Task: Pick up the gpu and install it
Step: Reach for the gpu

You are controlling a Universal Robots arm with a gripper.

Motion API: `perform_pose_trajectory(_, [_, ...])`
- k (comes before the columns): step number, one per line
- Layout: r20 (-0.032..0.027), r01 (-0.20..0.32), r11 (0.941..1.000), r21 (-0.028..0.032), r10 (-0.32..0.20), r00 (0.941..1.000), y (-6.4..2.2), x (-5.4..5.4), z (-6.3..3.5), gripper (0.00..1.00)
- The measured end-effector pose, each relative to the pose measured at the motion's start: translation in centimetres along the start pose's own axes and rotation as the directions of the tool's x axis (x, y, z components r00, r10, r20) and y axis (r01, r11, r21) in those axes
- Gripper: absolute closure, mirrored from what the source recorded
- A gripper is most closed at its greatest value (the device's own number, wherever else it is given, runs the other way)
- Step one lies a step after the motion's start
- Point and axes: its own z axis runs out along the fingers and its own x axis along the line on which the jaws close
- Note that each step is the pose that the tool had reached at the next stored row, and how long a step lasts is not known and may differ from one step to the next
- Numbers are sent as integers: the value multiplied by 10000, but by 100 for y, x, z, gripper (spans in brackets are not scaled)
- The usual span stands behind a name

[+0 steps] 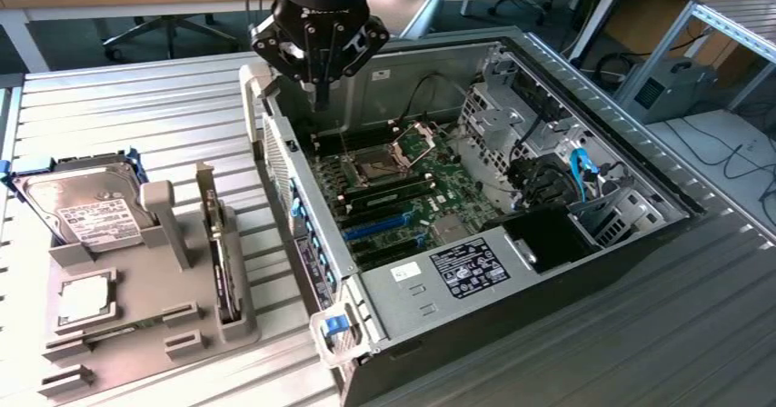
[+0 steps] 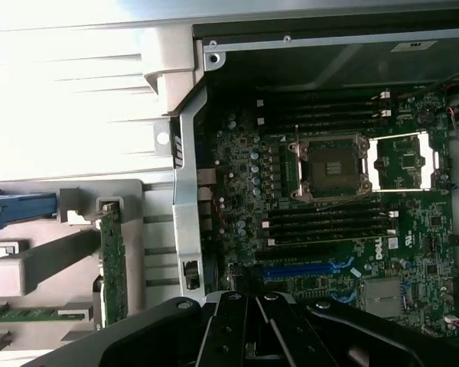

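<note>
Within grey slotted holder [image 1: 131,284], slim upright gpu [image 1: 220,262]

Evenly lit exterior view; wrist view's table [image 2: 69,99] glares white, its motherboard [image 2: 329,252] dim and soft.

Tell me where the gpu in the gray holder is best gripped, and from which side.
Probably by its exposed top edge, coming down from above. The gpu stands on edge in a slot of the gray holder, so its upper edge stands free, and its thin flat faces suit the pincer closing across them.
</note>
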Motion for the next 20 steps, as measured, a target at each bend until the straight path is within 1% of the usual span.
perform_pose_trajectory(20, [0,0,10000,0,0,10000,-8,106,-3,89])
